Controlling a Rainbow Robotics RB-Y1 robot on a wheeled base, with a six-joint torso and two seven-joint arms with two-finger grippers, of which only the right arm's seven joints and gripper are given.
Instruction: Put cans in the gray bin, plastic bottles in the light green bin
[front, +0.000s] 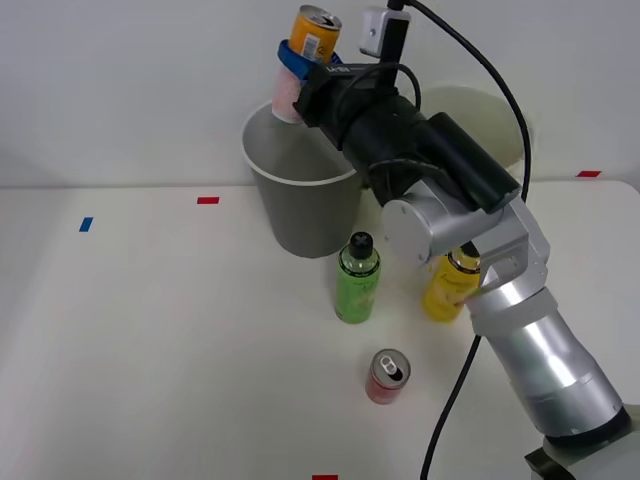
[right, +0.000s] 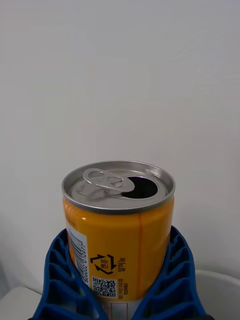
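A white table (front: 150, 330) is carrying the gray bin (front: 305, 205) at upper centre, the green bottle (front: 357, 279), yellow bottle (front: 447, 287) and red can (front: 387, 376) below it.

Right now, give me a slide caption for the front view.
Right gripper holds the orange can above the gray bin; two bottles and a red can wait on the table.

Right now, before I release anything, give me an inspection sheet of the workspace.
Surface: white table with red and blue tape marks.
Job's things: orange can held above the gray bin, top opened; red can, green bottle and yellow bottle upright on the table; light green bin mostly hidden behind the arm.
Clutter: nothing seen.
Hand: right hand, blue fingers shut on the orange can.
Cables: black cable along the arm.
Surroundings: plain white wall.
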